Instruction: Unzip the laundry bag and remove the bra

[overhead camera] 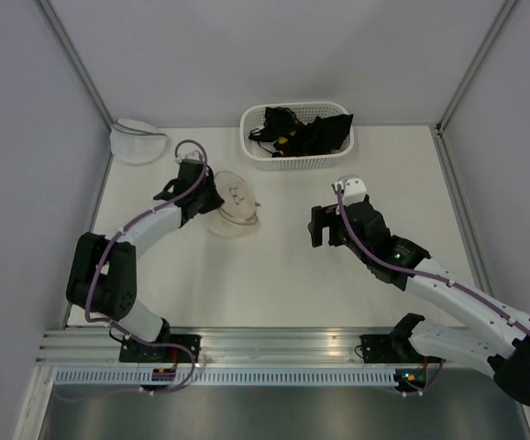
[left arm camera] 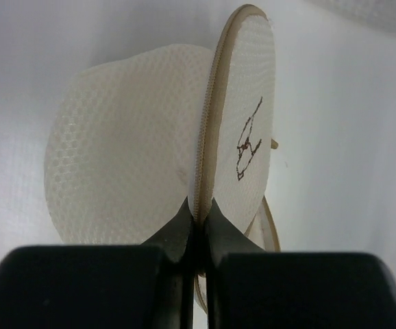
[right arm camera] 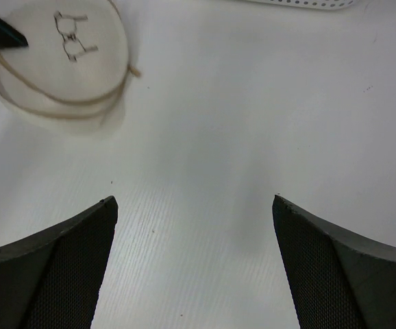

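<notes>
A white bench (overhead camera: 274,275) carries everything, with pale walls on three sides.

There are two arms. The left arm (overhead camera: 146,225) rises from its base, folds at the elbow and reaches forward and to the right, its wrist ending against the laundry bag. Its jaws are pinched fully together on the bag's tan rim, and the two black fingertips (left arm camera: 177,229) meet on the strip of zip teeth. The right arm (overhead camera: 430,275) stretches from the near right corner towards the middle of the bench, wrist tipped down. Its jaws are spread wide with nothing between them, and only bare bench shows between the two dark fingers (right arm camera: 47,267).

One white slotted basket (overhead camera: 297,163) stands at the back of the bench.

There are two round mesh pouches. The laundry bag (overhead camera: 233,206) sits left of centre, well apart from the right arm. Its flat round panel stands up from the dome beside it, and a thin dark scribble (left arm camera: 249,144) marks that panel. Whether it holds anything cannot be told. The other pouch (overhead camera: 135,142) lies in the far left corner, against the wall.

The bra (overhead camera: 306,135), a black heap with thin straps, lies in the basket. How many pieces make up the heap cannot be told.
</notes>
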Controlling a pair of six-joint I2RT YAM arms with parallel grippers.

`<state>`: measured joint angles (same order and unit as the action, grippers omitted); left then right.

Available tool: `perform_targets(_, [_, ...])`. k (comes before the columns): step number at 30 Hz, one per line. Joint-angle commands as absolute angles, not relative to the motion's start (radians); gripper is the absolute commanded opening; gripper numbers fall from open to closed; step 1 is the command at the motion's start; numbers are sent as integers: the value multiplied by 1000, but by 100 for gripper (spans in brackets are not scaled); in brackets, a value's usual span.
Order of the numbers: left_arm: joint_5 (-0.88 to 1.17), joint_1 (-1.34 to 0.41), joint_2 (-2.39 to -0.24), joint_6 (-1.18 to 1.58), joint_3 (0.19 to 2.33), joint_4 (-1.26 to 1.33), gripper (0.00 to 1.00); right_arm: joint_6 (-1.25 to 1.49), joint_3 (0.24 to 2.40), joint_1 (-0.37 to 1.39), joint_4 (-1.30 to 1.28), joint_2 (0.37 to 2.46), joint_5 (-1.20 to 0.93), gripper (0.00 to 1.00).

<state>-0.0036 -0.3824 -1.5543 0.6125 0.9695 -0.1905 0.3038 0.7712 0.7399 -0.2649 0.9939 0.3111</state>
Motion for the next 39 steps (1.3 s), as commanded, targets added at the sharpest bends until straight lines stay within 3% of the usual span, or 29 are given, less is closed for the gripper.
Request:
perform_targets(1, [-121,-260,-1597,598,1040,-85,2,318,802,741,-221,1012,292,98])
perform_targets(8, [-207,93,-1713,687,1114,-84,2,342,765,741,-157,1055,224,98])
perform_targets(14, [-314,262,-1739,752,1083,-91,2,354,750,742,-117,1097,169,98])
perform_targets(25, [24,391,-1985,703,1291,148,2,367,730,741,-84,1126,146,98])
perform_targets(33, [155,413,-2069,758,1427,248,2,373,721,741,-103,1144,206,98])
perform_targets(34, [188,417,-2068,771,1428,279,5,373,721,742,-101,1146,212,98])
perform_targets(37, [212,420,-2042,804,1416,285,41,370,722,741,-100,1149,239,98])
perform_targets(38, [209,420,-2027,807,1404,284,64,368,726,741,-101,1150,245,98])
perform_targets(39, [201,420,-2007,818,1385,281,78,368,726,741,-101,1149,253,98])
